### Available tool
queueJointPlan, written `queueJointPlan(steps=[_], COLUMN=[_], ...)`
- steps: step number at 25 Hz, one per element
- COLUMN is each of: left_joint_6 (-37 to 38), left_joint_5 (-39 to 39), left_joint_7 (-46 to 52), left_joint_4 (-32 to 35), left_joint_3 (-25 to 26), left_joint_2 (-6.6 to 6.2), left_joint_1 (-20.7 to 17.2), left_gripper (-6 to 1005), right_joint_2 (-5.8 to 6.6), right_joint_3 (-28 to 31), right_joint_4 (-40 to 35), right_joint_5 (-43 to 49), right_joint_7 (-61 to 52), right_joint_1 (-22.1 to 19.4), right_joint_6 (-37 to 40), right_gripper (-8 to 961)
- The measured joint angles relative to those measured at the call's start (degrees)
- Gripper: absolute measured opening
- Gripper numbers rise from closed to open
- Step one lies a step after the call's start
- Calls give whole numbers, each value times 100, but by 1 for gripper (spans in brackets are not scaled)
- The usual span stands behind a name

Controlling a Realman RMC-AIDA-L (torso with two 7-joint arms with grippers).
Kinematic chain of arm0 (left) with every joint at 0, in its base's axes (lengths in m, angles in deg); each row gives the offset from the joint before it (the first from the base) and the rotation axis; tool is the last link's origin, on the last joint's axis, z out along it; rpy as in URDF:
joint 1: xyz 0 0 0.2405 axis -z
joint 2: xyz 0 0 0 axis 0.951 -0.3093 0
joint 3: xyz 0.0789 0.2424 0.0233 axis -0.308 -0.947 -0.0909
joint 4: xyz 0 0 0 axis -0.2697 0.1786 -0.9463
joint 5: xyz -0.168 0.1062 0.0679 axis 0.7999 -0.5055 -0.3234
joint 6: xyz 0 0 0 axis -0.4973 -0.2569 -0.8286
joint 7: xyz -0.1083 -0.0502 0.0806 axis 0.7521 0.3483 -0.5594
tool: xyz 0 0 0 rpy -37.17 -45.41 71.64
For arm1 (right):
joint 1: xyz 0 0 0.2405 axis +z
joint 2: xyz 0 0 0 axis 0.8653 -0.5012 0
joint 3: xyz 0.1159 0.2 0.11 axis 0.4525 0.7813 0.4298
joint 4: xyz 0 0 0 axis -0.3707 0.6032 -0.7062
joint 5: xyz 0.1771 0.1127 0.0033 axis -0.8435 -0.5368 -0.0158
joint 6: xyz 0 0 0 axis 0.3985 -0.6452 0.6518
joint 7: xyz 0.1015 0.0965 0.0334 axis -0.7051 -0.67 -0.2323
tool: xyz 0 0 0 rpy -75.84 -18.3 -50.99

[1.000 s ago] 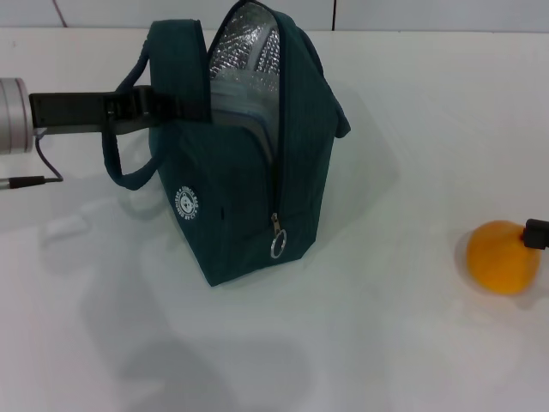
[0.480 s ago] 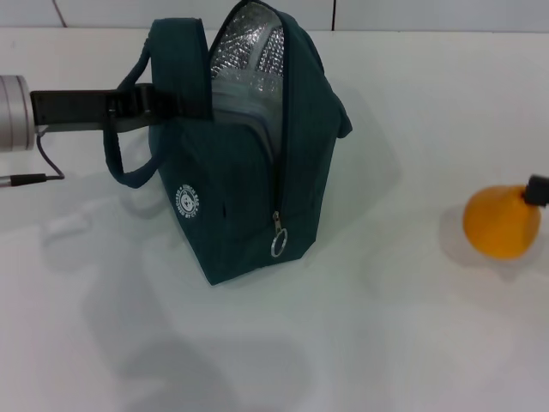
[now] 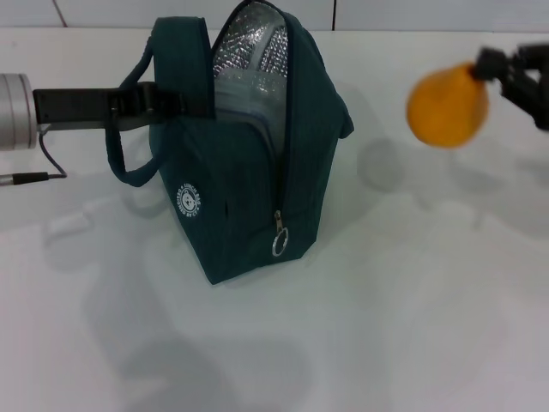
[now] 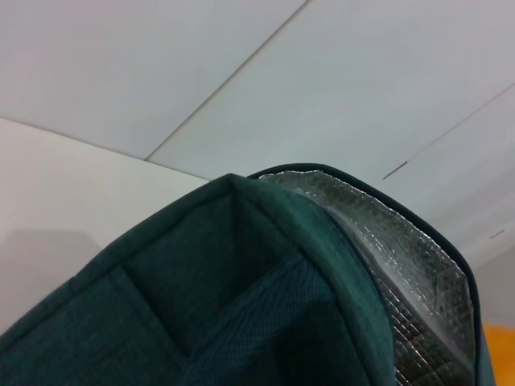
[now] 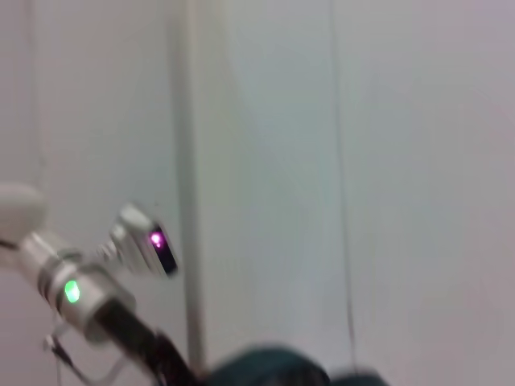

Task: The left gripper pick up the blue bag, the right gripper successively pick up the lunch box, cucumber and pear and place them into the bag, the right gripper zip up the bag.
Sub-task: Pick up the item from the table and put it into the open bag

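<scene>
The blue bag [image 3: 249,163] stands upright on the white table [image 3: 412,326], its mouth gaping at the top so the silver lining [image 3: 249,47] shows, with something pale and boxy already tucked inside. The left gripper [image 3: 184,101] is clamped on the bag's near wall just under the rim, beside one looped handle, holding that mouth apart. Off to the bag's right and level with its top, the right gripper [image 3: 497,70] is closed on the stem end of the pear [image 3: 447,106], which hangs clear of the table. To my eye the fruit should go over the rim and straight above the opening, then low between the walls before letting go, since a dangling pear could swing against the flap.
</scene>
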Motion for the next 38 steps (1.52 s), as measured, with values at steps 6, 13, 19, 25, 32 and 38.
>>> queueJointPlan(steps=[6, 13, 19, 25, 32, 38], left_joint_6=[1, 0, -3, -38, -65, -134], left_joint_5=[49, 69, 81, 82, 87, 88], left_joint_7=[-2, -69, -155, -158, -158, -159], left_joint_4=[-3, -42, -217, -222, -223, -223], left_joint_3=[0, 0, 0, 0, 0, 0], left_joint_2=[0, 4, 29, 36, 23, 11], left_joint_1=[7, 50, 212, 219, 203, 170], left_gripper=[51, 51, 51, 51, 51, 51], right_joint_2=[-18, -29, -59, -77, -102, -101], right_joint_3=[-220, -564, -1521, -2531, -3118, -3186], right_joint_4=[154, 522, 596, 670, 676, 685], right_joint_5=[-354, -444, -733, -1004, -1122, -1122], right_joint_7=[-61, -52, 9, 197, 307, 301], right_joint_1=[787, 1434, 1593, 1677, 1661, 1584], right_joint_6=[-44, -279, -852, -1455, -1837, -1992], right_gripper=[27, 27, 27, 26, 37, 46])
